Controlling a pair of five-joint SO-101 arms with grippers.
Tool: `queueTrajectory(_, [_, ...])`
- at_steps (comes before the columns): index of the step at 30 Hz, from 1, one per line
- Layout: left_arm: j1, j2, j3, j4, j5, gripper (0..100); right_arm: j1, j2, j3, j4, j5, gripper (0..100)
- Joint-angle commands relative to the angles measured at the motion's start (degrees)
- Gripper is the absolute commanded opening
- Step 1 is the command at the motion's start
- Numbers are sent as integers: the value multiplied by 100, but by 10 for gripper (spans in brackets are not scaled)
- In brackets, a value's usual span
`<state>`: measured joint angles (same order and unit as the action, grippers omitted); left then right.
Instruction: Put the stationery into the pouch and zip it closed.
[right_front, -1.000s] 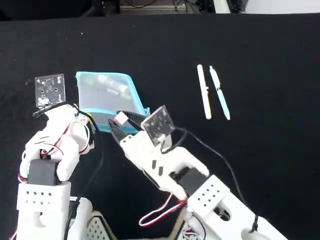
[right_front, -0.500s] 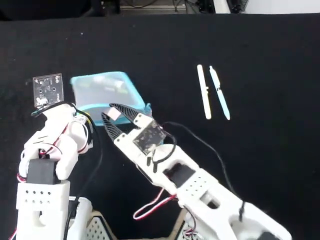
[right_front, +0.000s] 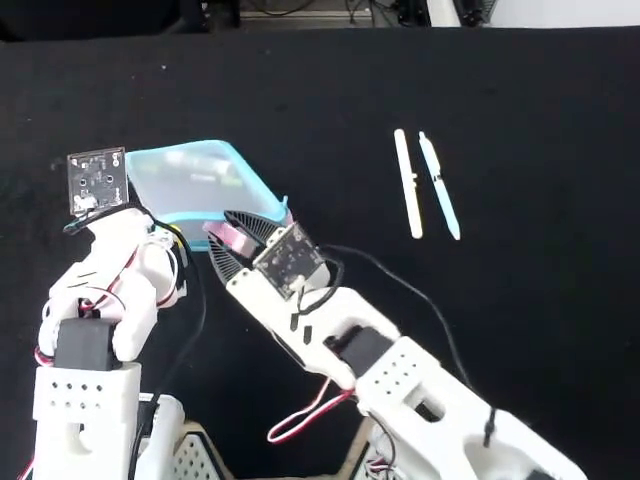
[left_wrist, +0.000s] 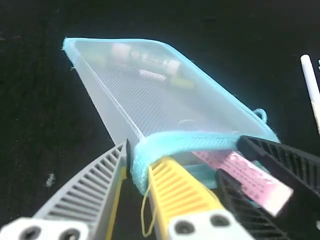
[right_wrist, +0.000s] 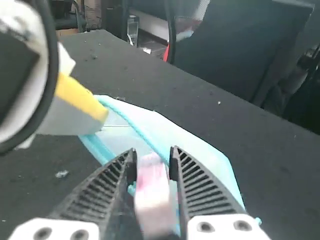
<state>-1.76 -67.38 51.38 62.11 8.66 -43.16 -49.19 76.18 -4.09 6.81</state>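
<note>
**Desk:** How far along are you?

**Me:** Partway, I'd say. The pouch (right_front: 195, 185) lies on the table (right_front: 520, 90) in front of the left arm, and through its clear side I can make out a few small items (left_wrist: 150, 62) inside. My right gripper (right_wrist: 152, 152) has its fingers closed to the width of a pink eraser (right_wrist: 150, 190), with the eraser's front end right at the mouth. It looks to be just slipping under the blue rim (left_wrist: 185, 142).

**Desk:** What's left, then?

**Me:** The eraser has to go all the way in. After that there's a white pen (right_front: 408, 185) and a blue pen (right_front: 440, 187), and then the zip, since the mouth is open.

**Desk:** And the left arm?

**Me:** My left gripper (left_wrist: 139, 159) is pinched tight on the rim at one corner of the mouth, propping it up.

**Desk:** Do the cameras agree?

**Me:** They complement each other. The high view gives me both pens side by side, well apart from the pouch, but the arm covers that pinch. The left wrist view gives me the grip on the rim and the eraser's angle. The right wrist view tells me the eraser sits square between the fingers.
</note>
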Motion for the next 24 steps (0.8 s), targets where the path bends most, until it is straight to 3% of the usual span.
queueTrajectory(1, [-22,-88,-92,0,26,30,-26,-752,-514,976,-176,100])
queueTrajectory(13, [-22,-88,-92,0,26,30,237,-2343,-1218,2927,-255,100])
queueTrajectory(18, [-22,-88,-92,0,26,30,1644,-2378,-2141,4185,-1222,100])
queueTrajectory(24, [-22,-88,-92,0,26,30,3288,-1710,-3073,5301,-1354,98])
